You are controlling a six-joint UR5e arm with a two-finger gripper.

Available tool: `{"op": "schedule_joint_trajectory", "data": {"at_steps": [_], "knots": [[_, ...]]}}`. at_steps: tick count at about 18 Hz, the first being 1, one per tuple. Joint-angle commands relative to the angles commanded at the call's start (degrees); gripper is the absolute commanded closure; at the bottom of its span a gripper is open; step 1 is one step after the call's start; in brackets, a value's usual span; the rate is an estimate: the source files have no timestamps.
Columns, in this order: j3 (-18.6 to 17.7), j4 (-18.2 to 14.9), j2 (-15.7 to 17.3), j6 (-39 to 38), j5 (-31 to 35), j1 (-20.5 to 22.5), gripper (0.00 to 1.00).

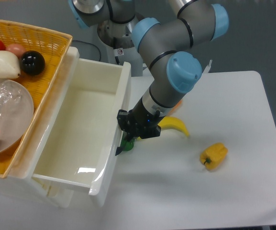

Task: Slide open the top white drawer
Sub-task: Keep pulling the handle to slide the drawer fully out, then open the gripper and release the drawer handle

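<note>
arm point(176, 52): grey metallic tubular links, light blue plastic caps on the round joints, thin black seam rings where segments meet. small white sticker with red marking on a link near the base. black cable trailing off behind the base. wrist ends in a silver ring, then a black flange. gripper point(127, 142) is black, blocky body with angular edges, thin dark fingers; a speck of blue on its body.
</note>
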Motion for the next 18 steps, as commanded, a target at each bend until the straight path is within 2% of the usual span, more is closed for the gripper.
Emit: {"op": "schedule_joint_trajectory", "data": {"at_steps": [18], "knots": [[0.7, -0.4, -0.7, 0.9, -0.8, 1.1, 0.86]]}}
